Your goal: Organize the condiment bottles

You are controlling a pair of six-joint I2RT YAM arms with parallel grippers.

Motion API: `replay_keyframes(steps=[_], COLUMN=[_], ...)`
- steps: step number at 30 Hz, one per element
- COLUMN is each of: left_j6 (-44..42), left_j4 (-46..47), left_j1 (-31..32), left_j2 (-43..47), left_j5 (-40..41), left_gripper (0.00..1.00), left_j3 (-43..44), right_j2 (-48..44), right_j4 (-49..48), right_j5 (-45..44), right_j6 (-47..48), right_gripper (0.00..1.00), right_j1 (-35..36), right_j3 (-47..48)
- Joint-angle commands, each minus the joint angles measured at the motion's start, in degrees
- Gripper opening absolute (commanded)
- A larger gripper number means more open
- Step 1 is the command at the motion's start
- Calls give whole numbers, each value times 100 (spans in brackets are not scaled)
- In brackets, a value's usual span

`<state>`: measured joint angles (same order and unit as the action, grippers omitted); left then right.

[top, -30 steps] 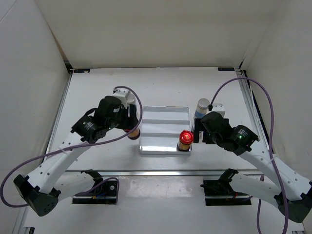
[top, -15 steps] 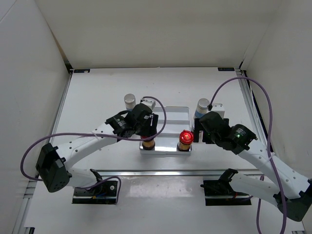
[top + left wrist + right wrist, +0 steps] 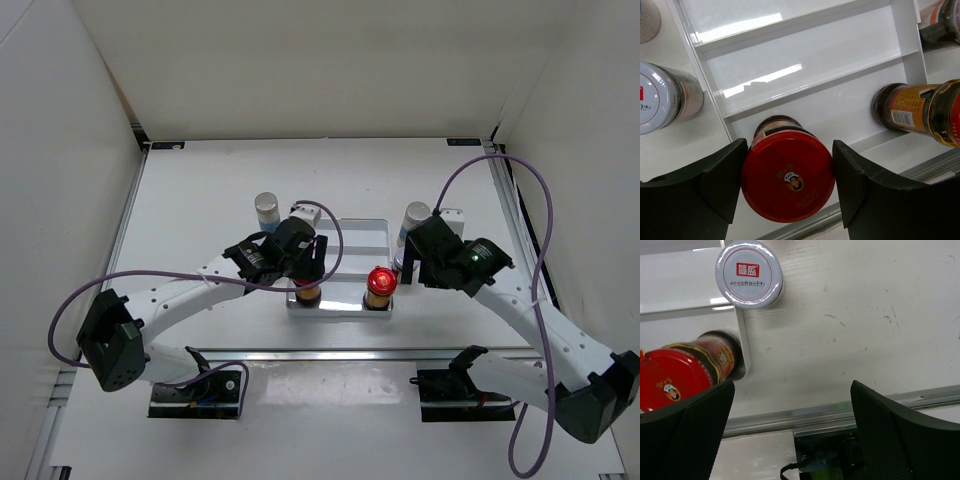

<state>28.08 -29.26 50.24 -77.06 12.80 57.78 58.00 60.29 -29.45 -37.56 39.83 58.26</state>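
The white stepped tray (image 3: pixel 340 240) sits mid-table. My left gripper (image 3: pixel 308 287) (image 3: pixel 787 172) is shut on a red-capped amber jar (image 3: pixel 787 182) (image 3: pixel 308 296), upright over the tray's (image 3: pixel 790 55) front-left step. A second red-capped jar (image 3: pixel 380 284) (image 3: pixel 912 110) (image 3: pixel 675 377) stands at the tray's front right corner. A silver-capped jar (image 3: pixel 266 207) (image 3: pixel 660 97) stands left of the tray. Another (image 3: pixel 414 214), with a red-labelled lid (image 3: pixel 749 274), touches the tray's right edge. My right gripper (image 3: pixel 404 270) (image 3: pixel 792 427) hangs open beside it, holding nothing.
A grey cap (image 3: pixel 647 17) shows at the left wrist view's top left corner, and part of another jar (image 3: pixel 940 20) at its top right. White walls enclose the table on three sides. A metal rail (image 3: pixel 850 410) runs along the near edge.
My left arm carried the red-capped jar from left of the tray to over its front-left step. The right arm shifted slightly and stayed open.
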Motion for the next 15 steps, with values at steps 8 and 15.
replay_keyframes(steps=[8,15], left_j6=[-144,-618], left_j4=[316,0], left_j1=[47,47], left_j2=[383,1156], left_j5=[-40,-6], left_gripper=[100,100], left_j3=[225,725], right_j2=[1266,1837], right_j4=[-878,-1379], right_j5=[774,1090], right_j6=[557,838], right_gripper=[100,100], right_j1=[-564,-1047], right_j3=[510,572])
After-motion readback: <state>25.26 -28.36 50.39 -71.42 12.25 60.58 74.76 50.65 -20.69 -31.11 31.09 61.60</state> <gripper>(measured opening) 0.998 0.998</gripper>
